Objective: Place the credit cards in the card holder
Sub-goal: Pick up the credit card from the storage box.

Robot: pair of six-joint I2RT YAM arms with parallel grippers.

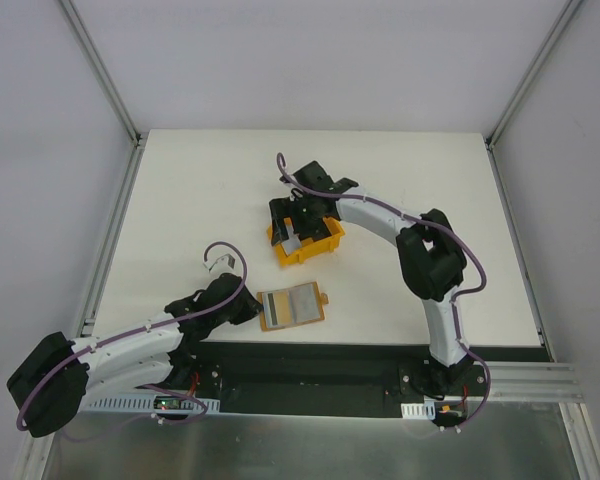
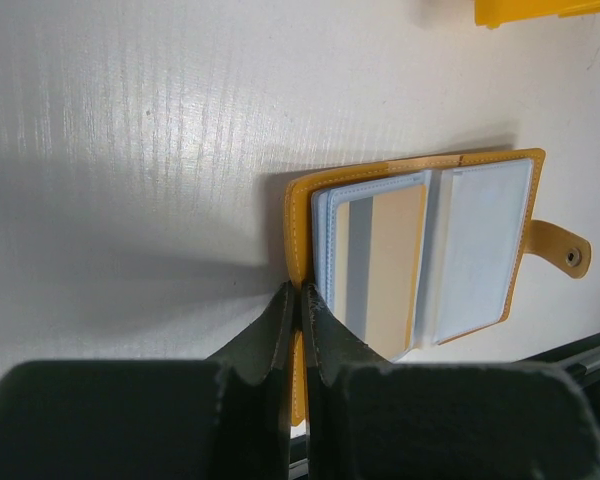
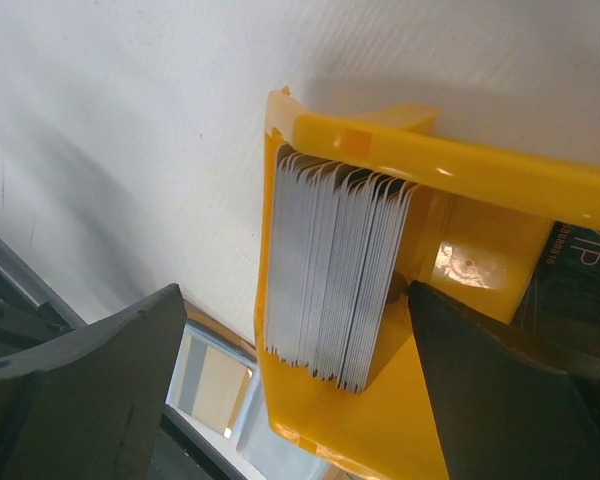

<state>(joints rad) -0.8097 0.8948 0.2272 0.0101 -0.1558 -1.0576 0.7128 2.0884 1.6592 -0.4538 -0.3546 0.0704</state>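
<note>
The orange-tan card holder lies open on the worktop, pale grey pockets up, its cover edge pinched in the left claw. Grey credit cards stand stacked on edge in a yellow bin, with the right claw spread wide astride them.

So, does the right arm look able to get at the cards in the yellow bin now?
Probably yes. The right gripper is open at the yellow bin, the upright stack of cards between its fingers, nothing covering it. One finger seems outside the bin wall, which may hinder closing.
</note>
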